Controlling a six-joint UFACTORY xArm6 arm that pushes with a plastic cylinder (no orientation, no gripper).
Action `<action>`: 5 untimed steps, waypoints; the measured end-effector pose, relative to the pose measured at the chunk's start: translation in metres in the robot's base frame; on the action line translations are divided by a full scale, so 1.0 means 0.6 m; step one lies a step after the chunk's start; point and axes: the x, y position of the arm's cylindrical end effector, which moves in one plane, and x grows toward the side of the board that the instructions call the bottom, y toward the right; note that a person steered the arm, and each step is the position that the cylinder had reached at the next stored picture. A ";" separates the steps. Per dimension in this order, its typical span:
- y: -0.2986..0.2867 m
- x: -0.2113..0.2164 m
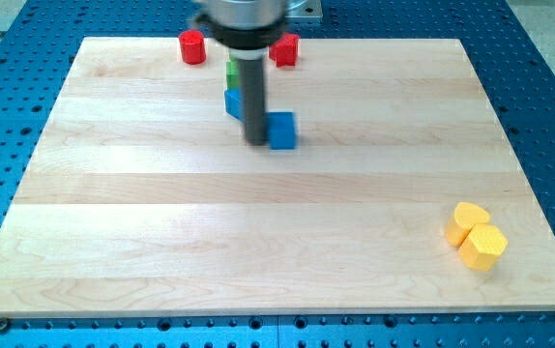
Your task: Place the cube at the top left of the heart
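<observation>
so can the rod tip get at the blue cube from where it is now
Probably yes. My tip sits right against the blue cube on its view-left side, with nothing between them. The other blue block and a green block lie behind the rod, toward the view's top, out of the way.

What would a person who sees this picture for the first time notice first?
The dark rod catches the eye first: it comes down from the view's top, and my tip stands just left of the blue cube. Behind the rod, a green block and another blue block are half hidden. Far away, at the view's bottom right, two yellow blocks lie together.
</observation>
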 end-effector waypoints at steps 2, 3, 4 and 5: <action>0.063 -0.050; 0.149 0.036; 0.152 0.097; 0.111 0.067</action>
